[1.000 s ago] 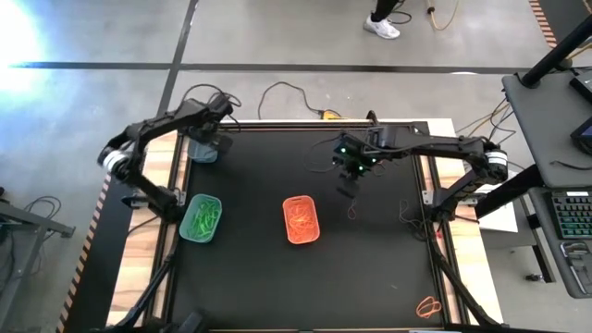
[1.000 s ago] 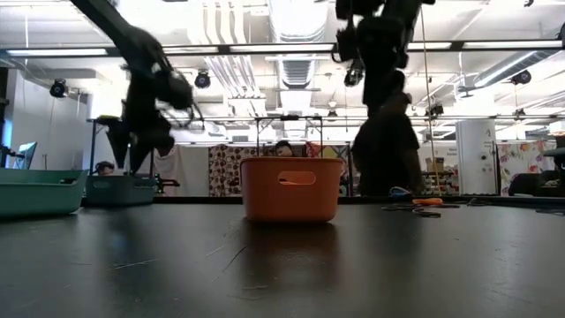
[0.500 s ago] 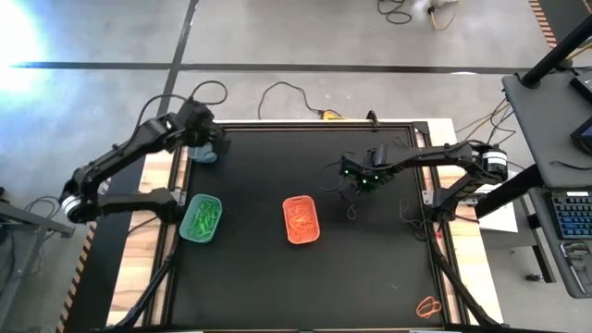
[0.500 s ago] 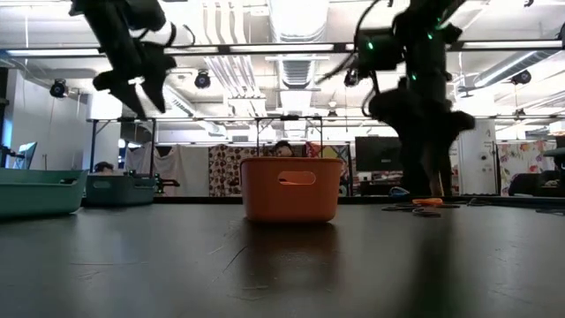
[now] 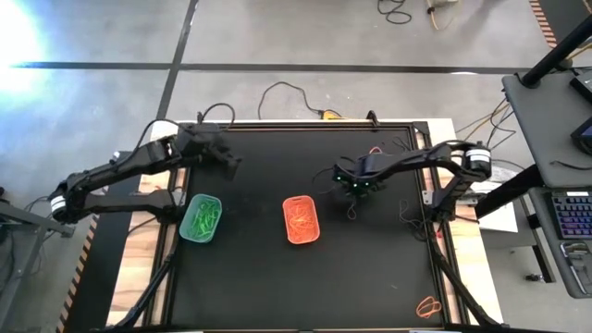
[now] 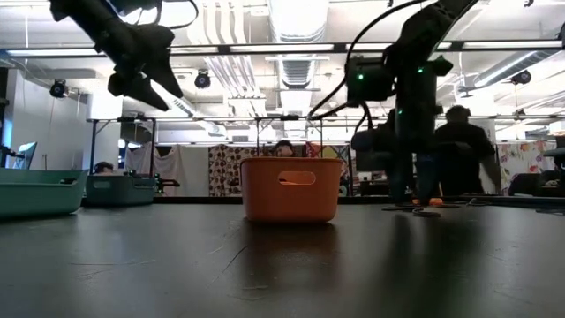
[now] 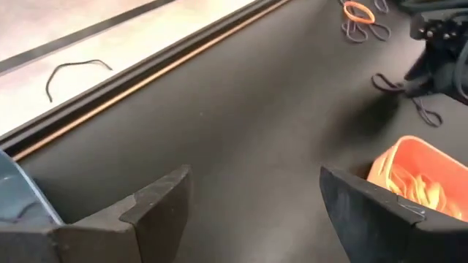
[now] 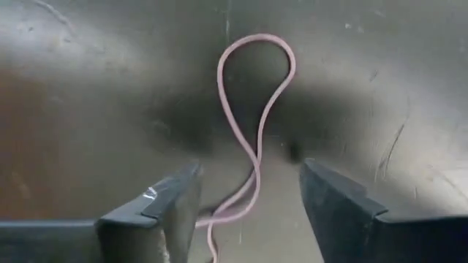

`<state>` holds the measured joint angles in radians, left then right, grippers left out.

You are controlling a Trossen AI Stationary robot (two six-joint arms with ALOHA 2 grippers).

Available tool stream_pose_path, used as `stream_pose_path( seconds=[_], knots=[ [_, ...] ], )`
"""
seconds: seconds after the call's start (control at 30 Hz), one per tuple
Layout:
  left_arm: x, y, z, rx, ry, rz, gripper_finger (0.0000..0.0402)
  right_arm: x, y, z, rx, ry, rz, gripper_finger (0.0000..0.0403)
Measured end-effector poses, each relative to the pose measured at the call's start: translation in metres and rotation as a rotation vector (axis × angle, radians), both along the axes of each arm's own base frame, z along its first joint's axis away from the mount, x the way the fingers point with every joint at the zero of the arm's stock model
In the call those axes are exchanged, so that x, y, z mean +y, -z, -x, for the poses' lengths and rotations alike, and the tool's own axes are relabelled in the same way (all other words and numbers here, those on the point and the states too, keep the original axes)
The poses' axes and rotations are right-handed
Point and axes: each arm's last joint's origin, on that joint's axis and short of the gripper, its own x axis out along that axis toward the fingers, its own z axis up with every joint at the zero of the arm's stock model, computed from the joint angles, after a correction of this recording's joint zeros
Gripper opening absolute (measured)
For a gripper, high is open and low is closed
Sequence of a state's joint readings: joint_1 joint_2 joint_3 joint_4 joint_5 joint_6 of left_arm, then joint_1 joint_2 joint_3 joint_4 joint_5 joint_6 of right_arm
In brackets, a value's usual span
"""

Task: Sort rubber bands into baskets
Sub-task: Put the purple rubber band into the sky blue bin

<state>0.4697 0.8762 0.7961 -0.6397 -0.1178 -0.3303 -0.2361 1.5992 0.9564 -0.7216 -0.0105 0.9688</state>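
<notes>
My right gripper (image 8: 248, 212) points down at the black table (image 5: 259, 277), right of the orange basket (image 5: 302, 219). It is open, with one finger on each side of a thin, pale brownish, twisted rubber band (image 8: 252, 109) that lies flat on the table. My left gripper (image 7: 256, 212) hangs open and empty in the air over the table's far left part (image 5: 227, 159). The light green basket (image 5: 201, 218) holds green bands and the orange basket holds orange ones. The dark grey-teal basket (image 6: 124, 188) stands at the far left.
More loose bands lie right of my right gripper: dark ones (image 5: 407, 213) and orange ones (image 7: 358, 11). An orange band (image 5: 428, 305) lies at the near right corner. Cables run along the table's far edge (image 5: 277, 92). People stand in the room behind (image 6: 459, 163).
My left gripper has risen from over the dark grey-teal basket, gone toward the table's middle and tipped up from pointing down to slanting. My right gripper has come straight down to the table over the band and has rolled about its own axis.
</notes>
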Motion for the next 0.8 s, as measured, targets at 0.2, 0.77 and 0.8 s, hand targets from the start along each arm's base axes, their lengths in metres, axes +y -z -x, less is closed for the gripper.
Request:
stream_pose_path(
  seconds=[0.2, 0.77, 0.8],
  knots=[
    [-0.004, 0.003, 0.004, 0.012, 0.009, 0.005, 0.0282, -0.001, 0.009, -0.004, 0.04, 0.003, 0.006, 0.0127],
    [-0.002, 0.001, 0.004, 0.03, 0.005, -0.083, 0.0282, -0.01, -0.03, -0.035, 0.019, -0.129, 0.129, 0.0012],
    [-0.002, 0.0, 0.003, 0.01, 0.017, -0.083, 0.0282, -0.015, -0.037, -0.041, -0.011, -0.151, 0.151, 0.0012]
  ],
)
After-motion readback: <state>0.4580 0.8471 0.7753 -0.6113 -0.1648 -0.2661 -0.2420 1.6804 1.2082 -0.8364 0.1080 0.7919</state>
